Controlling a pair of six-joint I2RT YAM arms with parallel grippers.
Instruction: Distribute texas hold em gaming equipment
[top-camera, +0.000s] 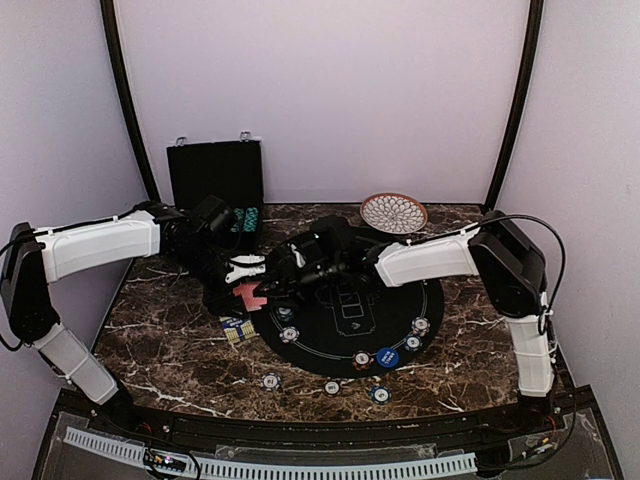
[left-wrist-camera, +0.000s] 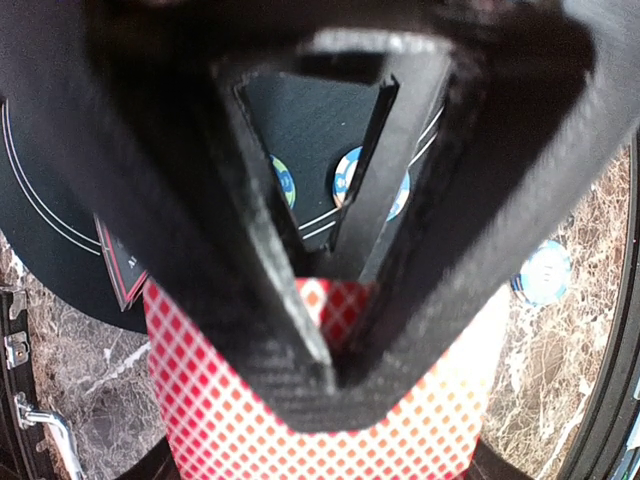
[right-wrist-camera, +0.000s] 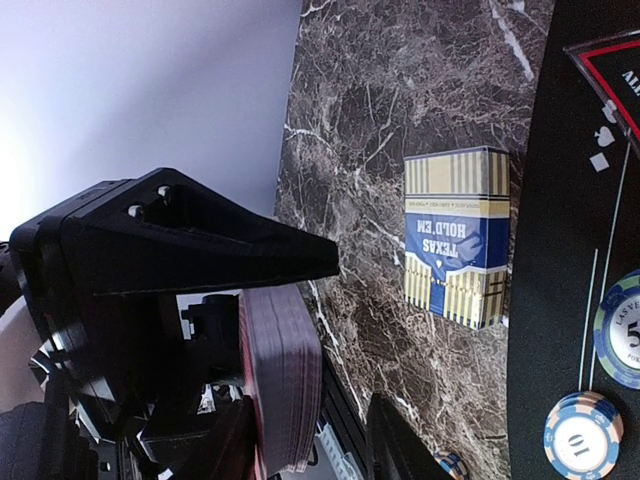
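Note:
A red-backed deck of playing cards (top-camera: 248, 295) is held just off the left edge of the round black poker mat (top-camera: 345, 345). My left gripper (top-camera: 243, 270) is shut on the deck; in its wrist view the fingers (left-wrist-camera: 335, 385) meet in a V over the red diamond back (left-wrist-camera: 225, 420). My right gripper (top-camera: 278, 275) is open, its jaws (right-wrist-camera: 355, 335) spread either side of the deck's edge (right-wrist-camera: 285, 380) without touching it. Several striped chips (top-camera: 288, 334) and a blue button (top-camera: 388, 357) lie on and in front of the mat.
A blue and yellow Texas Hold'em card box (top-camera: 236, 330) lies on the marble left of the mat, also in the right wrist view (right-wrist-camera: 455, 235). The open black case (top-camera: 215, 175) stands at the back left, the patterned plate (top-camera: 394, 212) at the back.

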